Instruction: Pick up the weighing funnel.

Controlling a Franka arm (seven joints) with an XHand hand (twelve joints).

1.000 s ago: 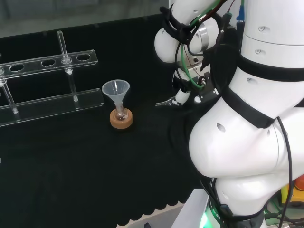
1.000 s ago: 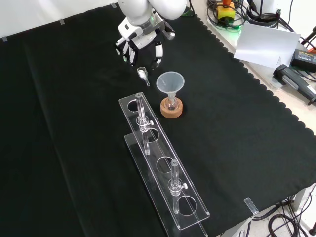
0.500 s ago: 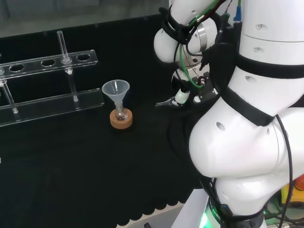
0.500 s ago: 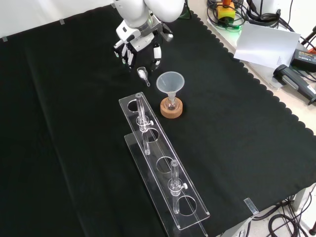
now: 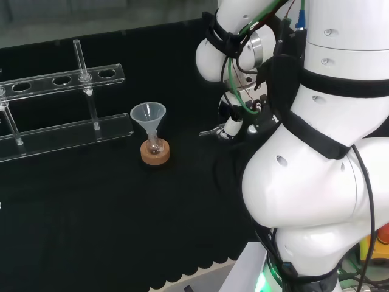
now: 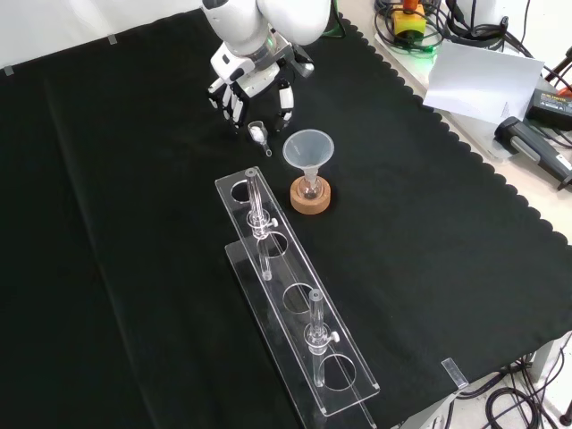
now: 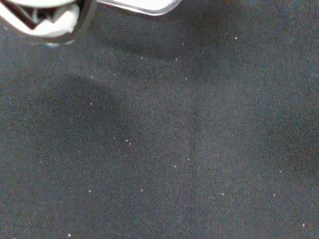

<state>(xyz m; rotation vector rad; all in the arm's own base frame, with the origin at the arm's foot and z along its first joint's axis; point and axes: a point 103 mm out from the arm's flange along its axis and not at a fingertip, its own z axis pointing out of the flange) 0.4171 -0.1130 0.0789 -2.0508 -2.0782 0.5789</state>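
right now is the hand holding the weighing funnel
No, in the front view the weighing funnel lies on the cloth, apart from the hand.

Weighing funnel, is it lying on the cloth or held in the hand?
Lying on the cloth: in the front view the weighing funnel sits just below the hand, whose fingers hang open, none curled round it.
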